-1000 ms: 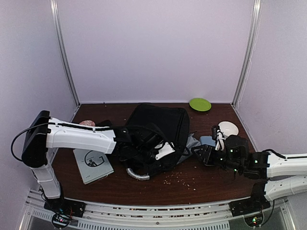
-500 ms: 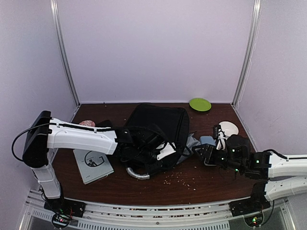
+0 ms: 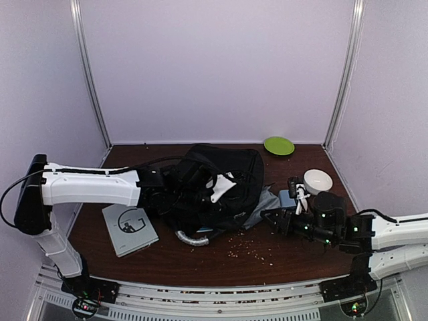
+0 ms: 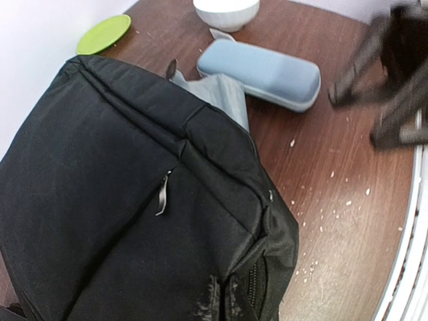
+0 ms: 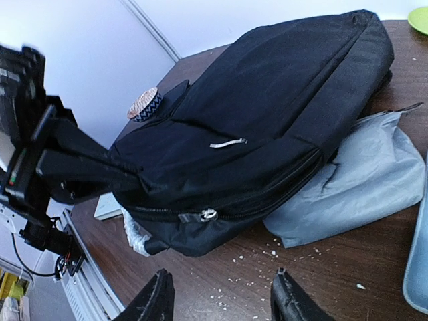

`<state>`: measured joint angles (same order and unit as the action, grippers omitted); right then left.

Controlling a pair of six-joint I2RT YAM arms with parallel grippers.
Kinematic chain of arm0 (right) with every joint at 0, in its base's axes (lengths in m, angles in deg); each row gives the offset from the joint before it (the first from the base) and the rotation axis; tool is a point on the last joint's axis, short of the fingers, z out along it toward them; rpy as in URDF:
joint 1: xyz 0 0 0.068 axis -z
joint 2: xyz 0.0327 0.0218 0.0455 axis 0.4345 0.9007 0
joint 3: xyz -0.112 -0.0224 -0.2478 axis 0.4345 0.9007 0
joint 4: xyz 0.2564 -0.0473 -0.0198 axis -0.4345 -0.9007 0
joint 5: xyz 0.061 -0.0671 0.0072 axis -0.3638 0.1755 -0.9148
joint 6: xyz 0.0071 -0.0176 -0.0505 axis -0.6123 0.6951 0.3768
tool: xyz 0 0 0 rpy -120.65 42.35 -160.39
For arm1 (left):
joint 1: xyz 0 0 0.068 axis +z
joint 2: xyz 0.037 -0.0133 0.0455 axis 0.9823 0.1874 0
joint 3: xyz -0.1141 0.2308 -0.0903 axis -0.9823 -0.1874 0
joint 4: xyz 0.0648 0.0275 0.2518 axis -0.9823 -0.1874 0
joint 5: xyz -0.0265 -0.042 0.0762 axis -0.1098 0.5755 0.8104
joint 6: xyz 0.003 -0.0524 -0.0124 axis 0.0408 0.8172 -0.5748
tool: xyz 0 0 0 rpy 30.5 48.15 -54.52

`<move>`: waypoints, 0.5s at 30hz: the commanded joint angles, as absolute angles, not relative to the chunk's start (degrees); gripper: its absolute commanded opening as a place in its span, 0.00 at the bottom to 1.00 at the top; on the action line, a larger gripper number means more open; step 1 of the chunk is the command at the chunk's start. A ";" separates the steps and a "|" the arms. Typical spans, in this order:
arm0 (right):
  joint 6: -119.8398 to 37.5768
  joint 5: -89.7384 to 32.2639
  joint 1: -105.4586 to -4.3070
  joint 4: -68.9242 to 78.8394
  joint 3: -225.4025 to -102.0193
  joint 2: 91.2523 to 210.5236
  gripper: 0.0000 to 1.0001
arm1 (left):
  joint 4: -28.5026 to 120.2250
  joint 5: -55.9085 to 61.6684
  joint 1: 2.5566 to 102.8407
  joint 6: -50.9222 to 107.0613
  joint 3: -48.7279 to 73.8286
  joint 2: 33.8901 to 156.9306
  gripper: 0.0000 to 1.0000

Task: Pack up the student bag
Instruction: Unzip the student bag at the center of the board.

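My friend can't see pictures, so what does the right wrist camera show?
A big black student bag lies on a brown table and fills most of the view, with a grey cloth bundle against it at the picture's right. The right gripper stands open at the bottom, and the left gripper reaches the bag's left end.

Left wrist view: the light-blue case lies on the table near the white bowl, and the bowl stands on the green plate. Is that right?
Not quite. The white bowl stands on the table itself, apart from the green plate, as the left wrist view shows. The light-blue case does lie on the table near the bowl.
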<state>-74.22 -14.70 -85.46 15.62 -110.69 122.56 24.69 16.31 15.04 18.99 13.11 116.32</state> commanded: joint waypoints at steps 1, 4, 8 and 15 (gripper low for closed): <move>-71.26 -14.86 -88.08 21.66 -111.90 126.70 0.47 | 33.13 14.42 15.65 23.75 12.47 112.91 0.00; -72.76 -15.17 -88.38 24.42 -112.90 130.09 0.45 | 33.39 14.09 15.61 24.46 12.79 112.77 0.00; -74.96 -16.25 -88.35 28.79 -112.94 133.88 0.48 | 33.80 13.84 15.62 25.11 12.74 112.58 0.00; -73.84 -12.85 -88.24 29.74 -114.03 134.07 0.59 | 36.26 13.02 15.58 26.36 11.73 110.80 0.00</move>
